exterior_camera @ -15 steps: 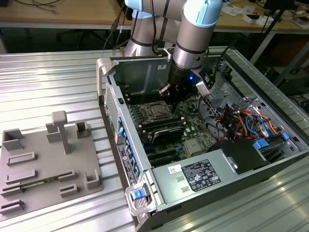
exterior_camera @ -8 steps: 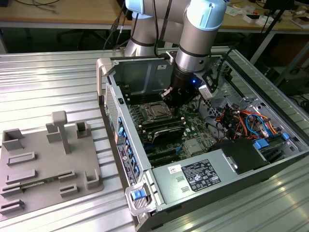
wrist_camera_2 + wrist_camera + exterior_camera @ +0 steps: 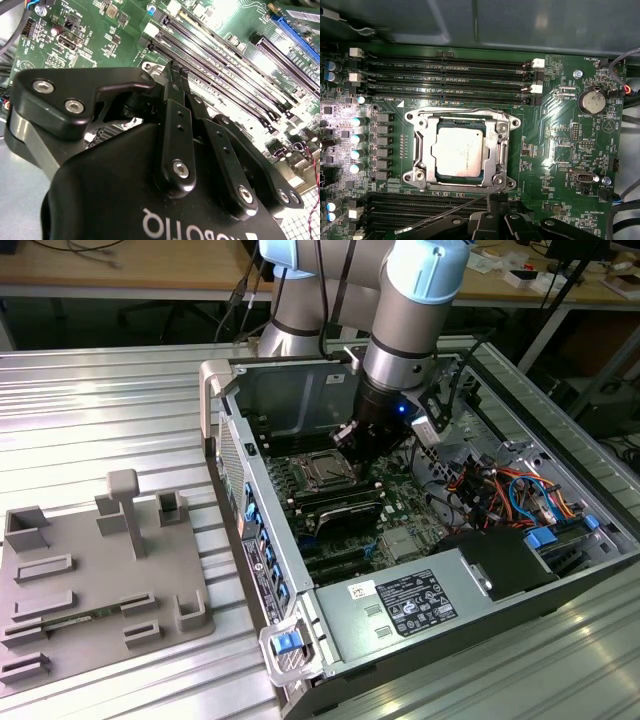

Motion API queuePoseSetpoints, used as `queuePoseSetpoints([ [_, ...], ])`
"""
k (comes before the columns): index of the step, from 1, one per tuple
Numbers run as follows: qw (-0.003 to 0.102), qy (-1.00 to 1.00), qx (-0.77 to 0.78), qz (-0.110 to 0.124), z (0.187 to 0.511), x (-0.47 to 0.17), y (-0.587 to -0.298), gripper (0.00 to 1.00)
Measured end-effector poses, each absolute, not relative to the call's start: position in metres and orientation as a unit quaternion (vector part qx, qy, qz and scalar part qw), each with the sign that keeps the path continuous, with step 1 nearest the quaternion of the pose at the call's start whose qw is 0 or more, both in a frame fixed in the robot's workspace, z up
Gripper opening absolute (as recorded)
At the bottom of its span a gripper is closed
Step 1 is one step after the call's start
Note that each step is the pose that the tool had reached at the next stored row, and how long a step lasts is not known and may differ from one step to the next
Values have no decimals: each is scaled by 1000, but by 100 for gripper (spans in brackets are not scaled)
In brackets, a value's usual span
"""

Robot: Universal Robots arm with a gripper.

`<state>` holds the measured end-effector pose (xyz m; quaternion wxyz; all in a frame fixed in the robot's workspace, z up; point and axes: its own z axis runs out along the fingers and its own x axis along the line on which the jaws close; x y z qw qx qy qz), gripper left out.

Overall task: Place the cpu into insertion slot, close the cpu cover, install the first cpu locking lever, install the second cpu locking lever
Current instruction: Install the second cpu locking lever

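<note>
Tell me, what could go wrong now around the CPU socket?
The locking lever stands angled away from the cpu cover, not latched; the gripper, close beside it, might slip off the wire and scrape the memory slots under it. Until the lever is latched, the cover may not hold the cpu firmly.

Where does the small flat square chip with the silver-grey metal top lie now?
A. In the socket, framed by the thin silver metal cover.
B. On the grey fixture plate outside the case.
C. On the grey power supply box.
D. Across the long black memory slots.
A: the first wrist view shows the silver-grey square chip lying inside the window of the thin silver metal cover.
</note>
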<state>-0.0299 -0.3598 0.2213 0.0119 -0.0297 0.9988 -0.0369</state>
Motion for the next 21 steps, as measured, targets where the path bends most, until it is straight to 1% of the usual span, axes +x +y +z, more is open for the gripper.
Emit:
queuePoseSetpoints([
  [15, 12, 999, -30, -37, 221, -31, -362, 11],
  [21, 12, 999, -30, -37, 221, -42, -363, 11],
])
